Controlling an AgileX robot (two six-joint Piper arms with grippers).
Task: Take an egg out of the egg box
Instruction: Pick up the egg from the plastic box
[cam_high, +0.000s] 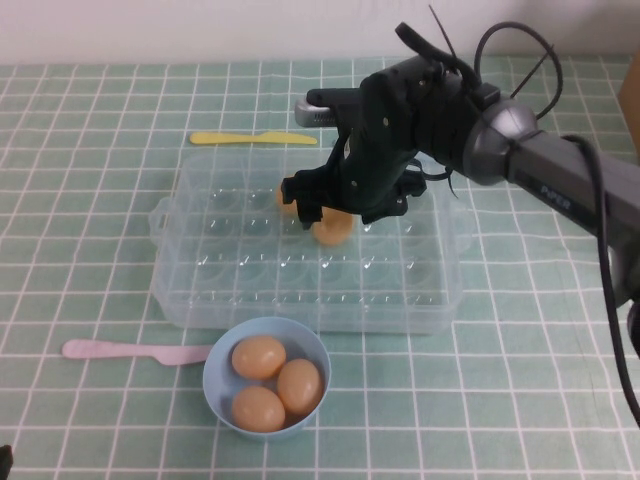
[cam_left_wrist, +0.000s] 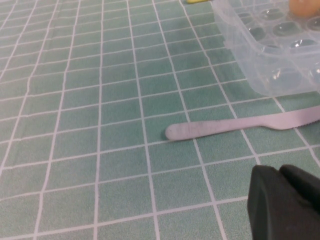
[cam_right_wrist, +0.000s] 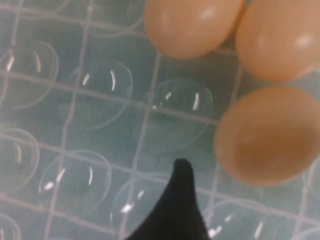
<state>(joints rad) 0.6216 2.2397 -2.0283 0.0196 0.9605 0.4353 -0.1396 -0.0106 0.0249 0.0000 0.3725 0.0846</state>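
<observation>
A: Where is the egg (cam_high: 333, 228), and how does it lie?

B: In a dimple of the clear egg box (cam_high: 240, 290), toward its middle and far half. In the high view its long axis runs roughly left to right; the arm covers its top.

A: Its relation to the right gripper (cam_high: 345, 205)?

B: The gripper hangs directly over the tray with the egg just below it on the near side. There is no contact. In the right wrist view three eggs sit clustered in the tray and one dark fingertip (cam_right_wrist: 181, 200) stands apart from the nearest egg. The fingers are spread, holding nothing.

A: Obstructions?

B: A second egg (cam_high: 287, 199) shows only as a sliver behind the gripper.

A: The left gripper (cam_left_wrist: 285, 205)?

B: Near the table's near-left corner, by a pink plastic knife (cam_high: 135, 351). Only a dark corner shows; I cannot tell its state.
</observation>
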